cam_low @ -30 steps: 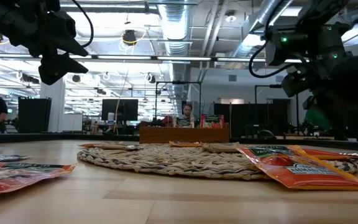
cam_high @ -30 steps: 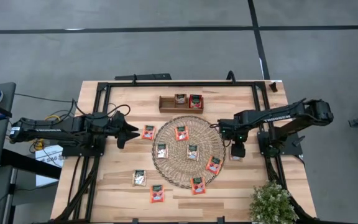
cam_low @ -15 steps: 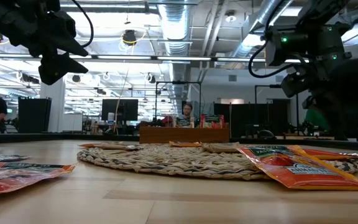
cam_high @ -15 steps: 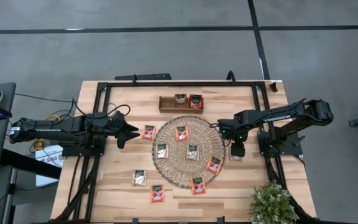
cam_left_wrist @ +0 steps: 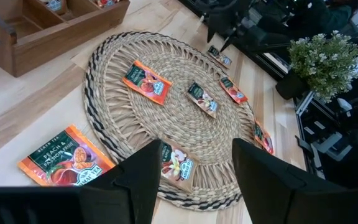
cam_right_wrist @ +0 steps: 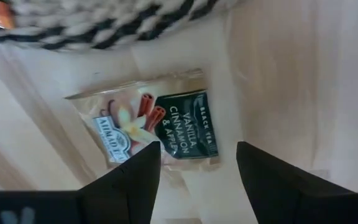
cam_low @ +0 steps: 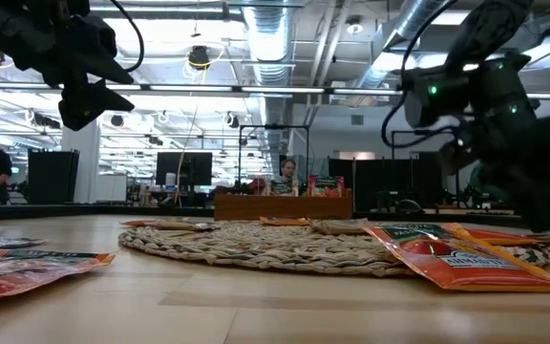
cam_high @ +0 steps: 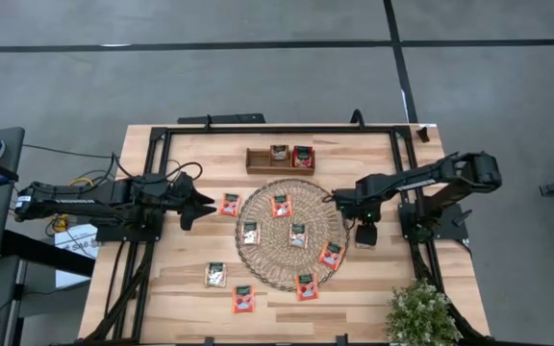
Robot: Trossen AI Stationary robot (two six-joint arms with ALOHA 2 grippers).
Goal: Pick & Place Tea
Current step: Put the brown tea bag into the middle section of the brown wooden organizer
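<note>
Small tea packets lie flat: several on the round woven mat [cam_high: 287, 234], one red-orange [cam_high: 230, 204] just left of it, more near the front [cam_high: 216, 275], and two in the wooden tray [cam_high: 263, 165]. A beige packet [cam_right_wrist: 160, 134] lies on the table off the mat's right edge. My right gripper [cam_right_wrist: 197, 180] hangs open just above it, pointing down, one finger on either side of its near edge. My left gripper [cam_high: 197, 204] waits open above the table's left side, pointing at the mat.
A potted plant [cam_high: 419, 312] stands at the front right corner. The tray sits at the far edge behind the mat. Black frame rails [cam_high: 277, 130] run around the table. Bare wood shows between the mat and the right rail.
My right gripper has come down toward the beige packet at the mat's right edge, its arm folding lower over the table. The packets have not moved.
</note>
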